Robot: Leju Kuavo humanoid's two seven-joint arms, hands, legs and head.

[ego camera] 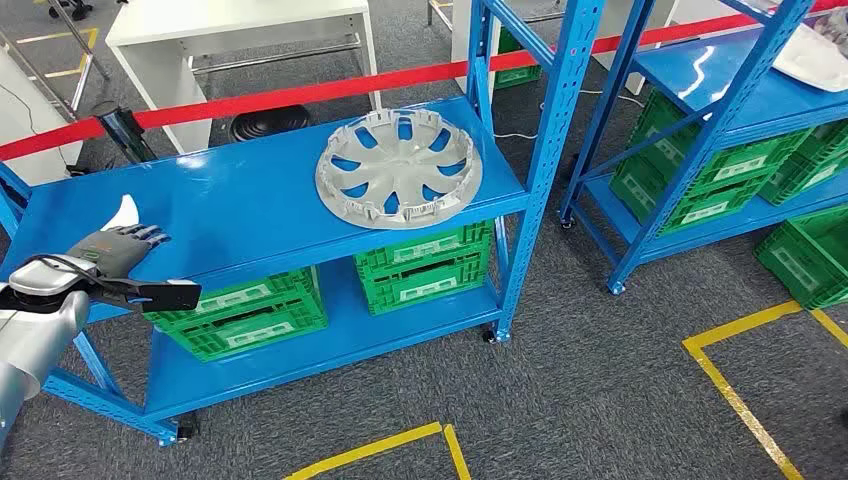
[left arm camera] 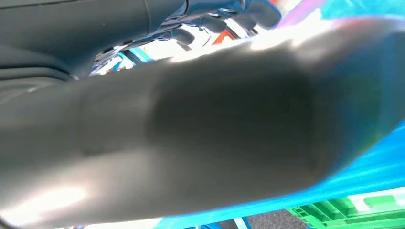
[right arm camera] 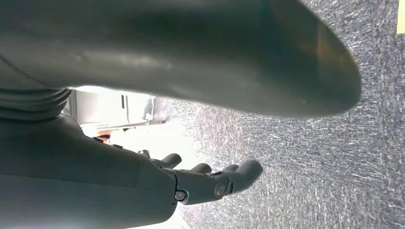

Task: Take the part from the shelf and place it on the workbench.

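The left hand (ego camera: 120, 245) hovers over the left end of the blue shelf (ego camera: 240, 205), just above its top deck, well apart from the part. Its fingers (ego camera: 148, 236) are extended and spread wide, and it holds nothing. In the left wrist view the thick grey thumb (left arm camera: 215, 138) lies close to the lens, with the blue deck (left arm camera: 382, 162) beyond it.

The part (ego camera: 398, 167), a silver wheel cover with slotted spokes, lies flat on the right half of the same top deck, near the shelf's right upright. It is free of contact with either hand.

Below the deck, 4 green crates (ego camera: 425, 266) stand in two stacks side by side on the lower deck of the shelf. A red barrier strip (ego camera: 300, 92) runs behind the shelf. A second blue rack (ego camera: 720, 100) holding more green crates stands to the right of the shelf, across grey carpet (ego camera: 600, 380).

The right hand (right arm camera: 143, 186) hangs over grey carpet (right arm camera: 310, 157), with its dark fingers (right arm camera: 229, 179) extended, slightly apart, and holding nothing.
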